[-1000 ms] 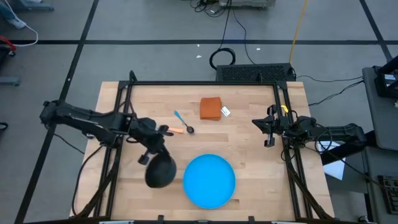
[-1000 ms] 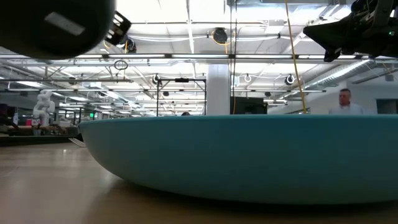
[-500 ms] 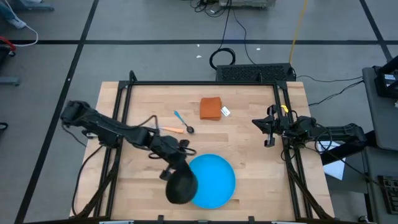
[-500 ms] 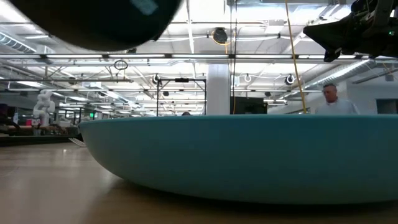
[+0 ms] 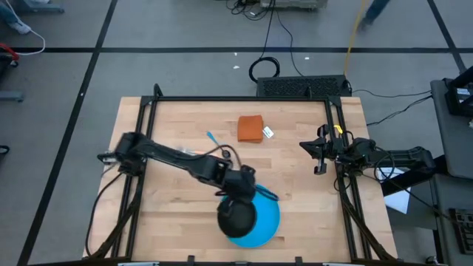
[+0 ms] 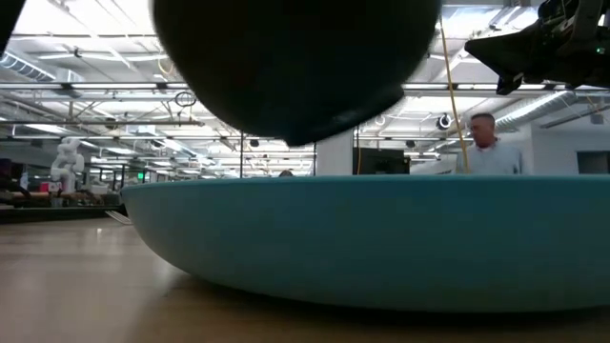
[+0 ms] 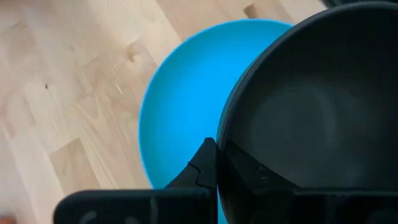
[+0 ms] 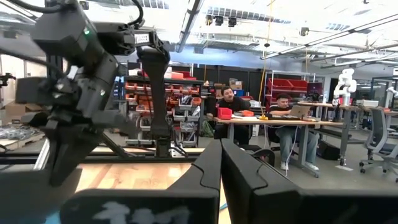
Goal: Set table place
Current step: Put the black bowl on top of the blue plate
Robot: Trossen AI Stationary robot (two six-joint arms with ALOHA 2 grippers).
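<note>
Left pincer (image 5: 238, 193) grips the small round black bowl (image 5: 236, 216) by its rim above the round bright-blue plate (image 5: 262, 214).
The bowl looks rigid, light, smooth-walled; a rim pinch may slip. Right pincer (image 5: 319, 157) is clenched empty at the tabletop's (image 5: 295, 192) right edge.

A grey floor (image 5: 185, 29) crossed by dark lines, cables (image 5: 264, 68) behind; ceiling lights (image 6: 334, 54) and desks (image 8: 273, 124) with seated people beyond.
</note>
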